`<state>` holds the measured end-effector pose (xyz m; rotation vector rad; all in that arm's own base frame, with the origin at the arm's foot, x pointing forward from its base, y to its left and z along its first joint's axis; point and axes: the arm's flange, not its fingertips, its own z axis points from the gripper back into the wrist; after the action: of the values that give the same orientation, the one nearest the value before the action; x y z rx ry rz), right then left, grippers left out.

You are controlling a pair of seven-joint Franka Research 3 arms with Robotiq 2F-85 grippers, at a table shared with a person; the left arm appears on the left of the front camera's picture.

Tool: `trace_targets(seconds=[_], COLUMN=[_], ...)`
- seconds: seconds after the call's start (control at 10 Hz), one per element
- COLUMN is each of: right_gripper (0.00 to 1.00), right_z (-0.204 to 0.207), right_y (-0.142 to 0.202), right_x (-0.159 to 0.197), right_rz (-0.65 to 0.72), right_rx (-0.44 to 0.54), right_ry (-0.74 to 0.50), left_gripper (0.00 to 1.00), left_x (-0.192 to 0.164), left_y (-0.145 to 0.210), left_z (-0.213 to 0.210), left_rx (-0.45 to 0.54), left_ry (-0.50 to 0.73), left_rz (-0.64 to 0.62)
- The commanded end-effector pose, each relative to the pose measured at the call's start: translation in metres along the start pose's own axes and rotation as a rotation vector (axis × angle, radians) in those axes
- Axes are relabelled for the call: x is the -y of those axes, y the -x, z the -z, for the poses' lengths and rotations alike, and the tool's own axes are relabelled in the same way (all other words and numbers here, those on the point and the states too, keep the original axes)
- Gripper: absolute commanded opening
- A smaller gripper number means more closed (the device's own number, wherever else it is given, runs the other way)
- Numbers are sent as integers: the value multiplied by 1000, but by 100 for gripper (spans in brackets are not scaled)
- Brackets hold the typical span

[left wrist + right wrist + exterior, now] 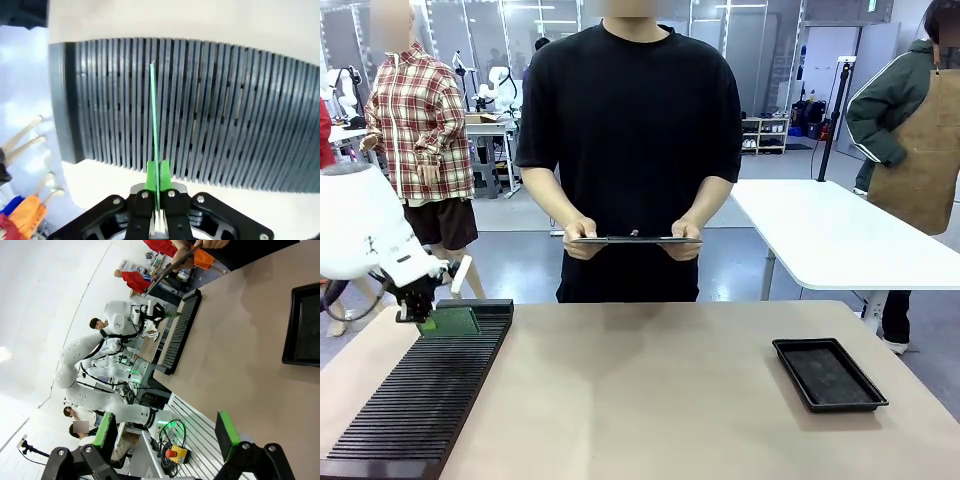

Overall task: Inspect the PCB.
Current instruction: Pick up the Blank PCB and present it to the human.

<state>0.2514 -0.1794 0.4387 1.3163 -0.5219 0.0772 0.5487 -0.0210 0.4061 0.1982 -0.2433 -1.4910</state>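
Gripping the PCB at the Slotted Rack

The left gripper [157, 175] has its green pads pinched on one edge of the PCB [153, 115]. The board stands on edge, in line with a slot near the far end of the slotted rack [235, 115]. The right gripper [167, 432] is spread wide with nothing between its pads, well apart from the rack.

Likely risks:
- Any tilt or sideways drift during lifting could jam the board against the neighbouring ribs.
- The narrow edge hold may let the board pivot or slip.

No brand, label or legible writing can be made out on the board, rack or grippers.
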Motion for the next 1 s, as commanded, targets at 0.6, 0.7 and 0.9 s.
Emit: trace_targets(seconds=[0.6, 0.7, 0.9], right_gripper=[100, 100, 100], right_z=[0, 0, 0], right_y=[-1, -1, -1], right_x=[-1, -1, -1], right_rz=[-9, -9, -9], right_rx=[7, 7, 7], right_ry=[-11, -11, -11], left_gripper=[0, 0, 0], left_x=[21, 25, 32], left_y=[5, 2, -3], left_z=[-43, -34, -38], left_rx=[786, 813, 776], left_ry=[440, 454, 408], left_rz=[-779, -787, -748])
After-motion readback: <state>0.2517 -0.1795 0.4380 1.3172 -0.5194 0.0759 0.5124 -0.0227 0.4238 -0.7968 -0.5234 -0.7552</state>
